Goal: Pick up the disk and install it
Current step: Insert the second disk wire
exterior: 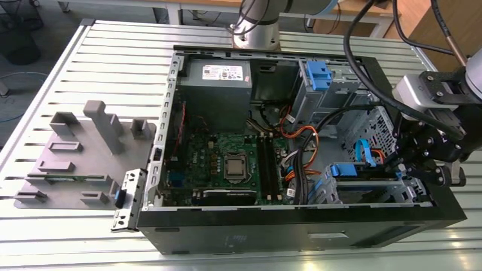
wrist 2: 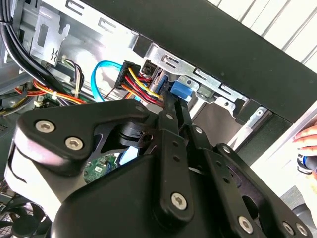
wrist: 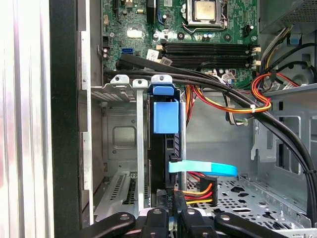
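Note:
The disk (wrist: 161, 158) stands on edge inside the lower drive bay (wrist: 121, 134) of the open computer case, its blue plastic tab (wrist: 165, 116) at the far end. In the exterior view the disk (exterior: 362, 178) sits in the bay near the case's front right corner. My gripper (wrist: 171, 194) is at the disk's near end, its two black fingers close together and shut, touching the end rather than clasping its sides. The second wrist view has the gripper (wrist 2: 176, 101) tip against the blue part by the bay's metal frame. A light blue data cable (wrist: 203, 168) crosses beside the disk.
Thick black cables (wrist: 218, 87) and red-yellow power wires (wrist: 198, 191) run close to the bay. The motherboard (exterior: 226, 164), grey power supply (exterior: 217, 79) and upper cage with blue latch (exterior: 320, 76) fill the case. A grey fixture (exterior: 83, 147) lies at the exterior view's left. A person's hand (wrist 2: 307, 139) shows beyond the case.

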`<state>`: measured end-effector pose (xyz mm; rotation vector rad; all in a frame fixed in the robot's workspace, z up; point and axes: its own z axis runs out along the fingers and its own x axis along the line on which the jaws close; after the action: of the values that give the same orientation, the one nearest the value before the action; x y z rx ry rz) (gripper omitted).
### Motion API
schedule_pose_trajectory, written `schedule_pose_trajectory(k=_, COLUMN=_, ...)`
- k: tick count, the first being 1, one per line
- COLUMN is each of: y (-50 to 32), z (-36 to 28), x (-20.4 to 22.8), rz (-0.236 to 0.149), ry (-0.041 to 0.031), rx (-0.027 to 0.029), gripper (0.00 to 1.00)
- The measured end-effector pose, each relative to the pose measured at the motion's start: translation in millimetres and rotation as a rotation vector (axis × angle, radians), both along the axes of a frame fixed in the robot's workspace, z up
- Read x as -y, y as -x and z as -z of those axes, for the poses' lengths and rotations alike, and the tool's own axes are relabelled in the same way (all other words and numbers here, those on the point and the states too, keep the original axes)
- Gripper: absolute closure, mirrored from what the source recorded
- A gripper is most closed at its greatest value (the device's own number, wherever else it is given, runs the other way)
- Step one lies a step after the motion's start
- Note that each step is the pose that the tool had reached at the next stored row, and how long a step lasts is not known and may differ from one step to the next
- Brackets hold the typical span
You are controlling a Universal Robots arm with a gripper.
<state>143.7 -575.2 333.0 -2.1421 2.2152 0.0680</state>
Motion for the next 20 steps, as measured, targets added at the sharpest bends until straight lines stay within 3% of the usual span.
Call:
schedule_pose_trajectory(k=13, y=1.7, z=-5.4, x=-0.4, rz=0.0, ry=-0.0006, rx=0.0003, gripper=0.84)
schedule_pose_trajectory(k=20, y=5.1, z=-4.9, x=-4.0, rz=0.0, ry=-0.0007, rx=0.001, gripper=0.84)
